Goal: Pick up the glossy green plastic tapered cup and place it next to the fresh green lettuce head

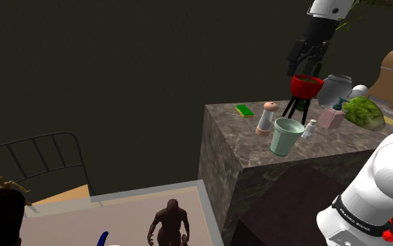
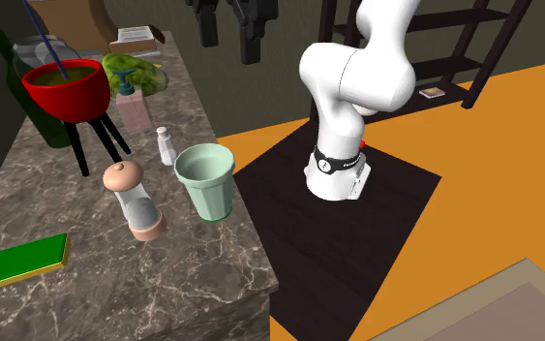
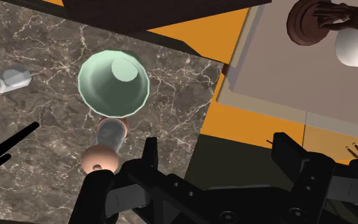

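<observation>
The pale green tapered cup stands upright and empty near the front edge of the marble counter. The green lettuce head lies towards the counter's far end, a good way from the cup. My black gripper hangs high above the counter, open, with nothing between its fingers. In the wrist view the cup lies ahead of the fingers and off to one side.
Beside the cup stand a pepper grinder and a small white shaker. A red bowl on a black tripod, a pink dispenser and a grey jar crowd the lettuce end. A flat green block lies apart.
</observation>
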Motion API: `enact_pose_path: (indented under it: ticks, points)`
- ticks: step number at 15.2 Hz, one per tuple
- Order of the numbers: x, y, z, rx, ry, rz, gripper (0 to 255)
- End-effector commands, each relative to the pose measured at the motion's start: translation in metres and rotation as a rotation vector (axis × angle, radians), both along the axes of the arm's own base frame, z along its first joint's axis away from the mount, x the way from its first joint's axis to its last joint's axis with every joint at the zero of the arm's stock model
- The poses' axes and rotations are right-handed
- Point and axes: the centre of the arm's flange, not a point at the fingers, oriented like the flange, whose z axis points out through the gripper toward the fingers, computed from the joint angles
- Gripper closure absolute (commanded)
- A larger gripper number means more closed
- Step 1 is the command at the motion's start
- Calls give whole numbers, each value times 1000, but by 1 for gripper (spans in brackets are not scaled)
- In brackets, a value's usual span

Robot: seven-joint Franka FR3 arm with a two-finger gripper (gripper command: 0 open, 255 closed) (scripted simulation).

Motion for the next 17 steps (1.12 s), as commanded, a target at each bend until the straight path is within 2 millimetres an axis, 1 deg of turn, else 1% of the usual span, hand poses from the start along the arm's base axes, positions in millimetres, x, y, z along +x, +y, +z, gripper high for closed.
enact_pose_path:
  ticks: [1,17]
  points:
    - [0,0,0,0,0,0,0]
    - [-8,-140,-163,42,27,-31,0]
